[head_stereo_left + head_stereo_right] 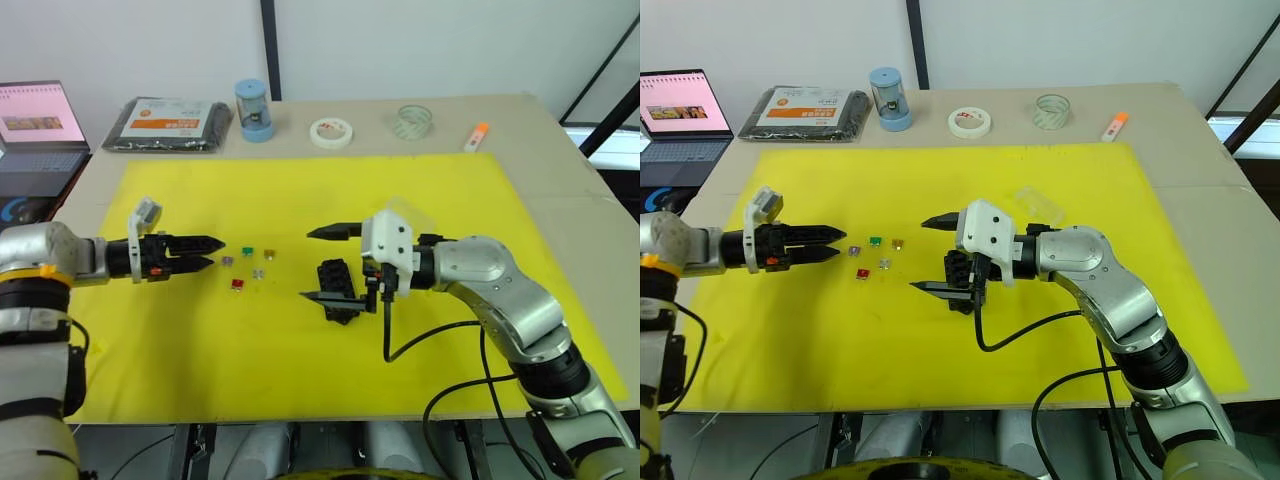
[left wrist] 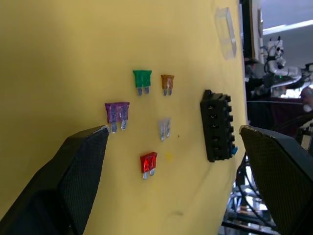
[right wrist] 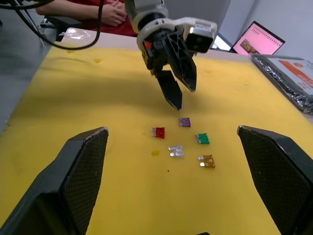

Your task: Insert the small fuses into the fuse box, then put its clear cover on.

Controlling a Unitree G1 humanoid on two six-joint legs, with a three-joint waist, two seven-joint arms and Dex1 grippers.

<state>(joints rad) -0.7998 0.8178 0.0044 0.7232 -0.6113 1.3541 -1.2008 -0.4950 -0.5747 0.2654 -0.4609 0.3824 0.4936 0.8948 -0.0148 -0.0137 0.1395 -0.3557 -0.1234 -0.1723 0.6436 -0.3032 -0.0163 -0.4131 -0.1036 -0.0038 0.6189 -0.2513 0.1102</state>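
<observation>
Five small fuses lie loose on the yellow mat (image 1: 180, 360): green (image 1: 248, 250), brown (image 1: 269, 255), purplish (image 1: 227, 260), grey (image 1: 258, 272) and red (image 1: 237, 284). The black fuse box (image 1: 338, 285) lies just right of them, with a bit of blue showing at one end (image 2: 234, 151). The clear cover (image 1: 1038, 203) rests on the mat behind the right arm. My left gripper (image 1: 217, 252) is open, its tips just left of the purplish fuse. My right gripper (image 1: 305, 265) is open wide, its fingers above the fuse box without touching it.
Along the table's back edge stand a black packet with an orange label (image 1: 168, 123), a blue cylinder (image 1: 253, 110), a white tape roll (image 1: 331, 132), a clear tape roll (image 1: 412, 121) and an orange marker (image 1: 477, 135). A laptop (image 1: 40, 130) sits far left. A person (image 3: 98, 12) sits off the table's left end.
</observation>
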